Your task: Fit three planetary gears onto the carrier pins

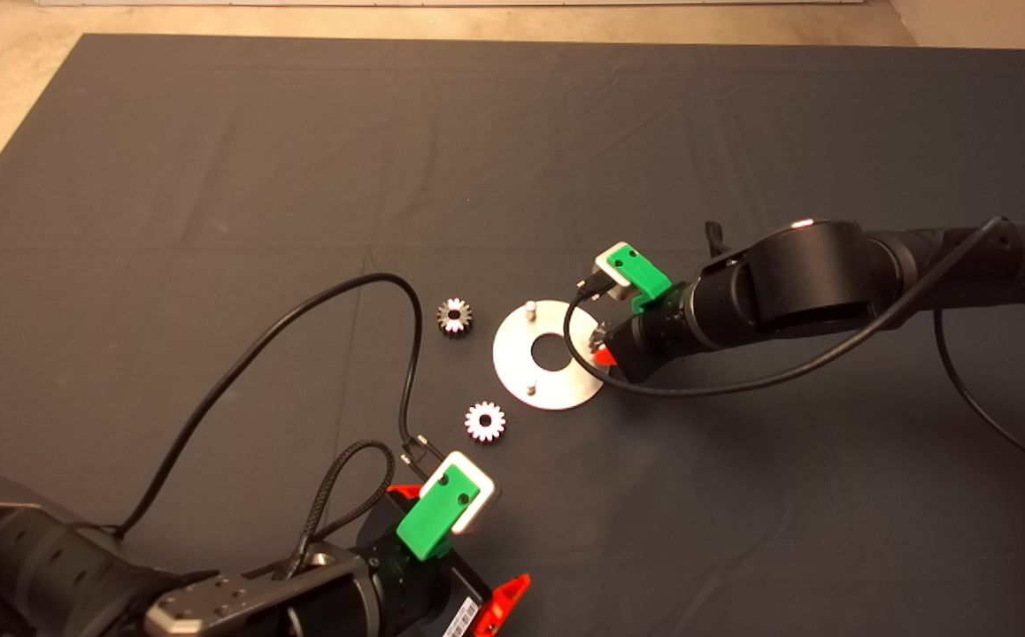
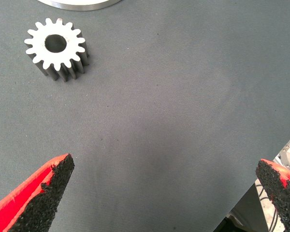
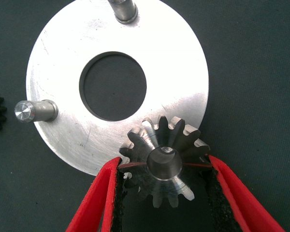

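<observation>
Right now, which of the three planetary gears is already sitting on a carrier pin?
None yet: the gear between the right gripper fingers is still held above the carrier disc edge. The other two gears lie loose on the mat.

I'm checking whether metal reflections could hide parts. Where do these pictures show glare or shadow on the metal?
Head view: the flat shiny round metal disc reads bright and even, and the lower loose toothed gear's face looks washed white. Right wrist view: brushed streaks and soft sheen on the disc; the gear between the right gripper's red fingers shades the disc's edge. Left wrist view: the silvery gear is crisp, without glare.
</observation>
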Controlling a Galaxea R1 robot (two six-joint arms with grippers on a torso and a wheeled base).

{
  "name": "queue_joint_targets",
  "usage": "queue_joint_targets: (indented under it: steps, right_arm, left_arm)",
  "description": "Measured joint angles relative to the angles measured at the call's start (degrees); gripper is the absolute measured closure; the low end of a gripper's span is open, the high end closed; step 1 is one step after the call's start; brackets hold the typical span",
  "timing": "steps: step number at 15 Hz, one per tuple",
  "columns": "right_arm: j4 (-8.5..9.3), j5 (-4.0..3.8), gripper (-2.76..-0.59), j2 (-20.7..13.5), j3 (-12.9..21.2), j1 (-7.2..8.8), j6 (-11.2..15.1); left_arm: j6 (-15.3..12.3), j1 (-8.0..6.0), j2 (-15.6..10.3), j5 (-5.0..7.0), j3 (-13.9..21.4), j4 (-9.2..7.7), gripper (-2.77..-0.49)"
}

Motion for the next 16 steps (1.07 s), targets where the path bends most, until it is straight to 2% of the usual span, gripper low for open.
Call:
queue_joint_targets:
  steps: [5,13,16]
  right_arm:
    - [0.02,0.23,-1.00,0.79,-0.82,0.05,-0.44]
    - [0.02,0.11,-1.00,0.60,-0.85,0.11,-1.24]
    - [0.02,0.06,-1.00,0.57,-0.94,0.12,-2.34]
  left_arm:
    - [0.00,0.00,-0.36,0.01,0.00,0.00,-2.75]
    - [0.00,0.00,-0.38,0.01,0.00,0.00,-2.75]
    - [0.00,0.00,-0.36,0.01,0.00,0.00,-2.75]
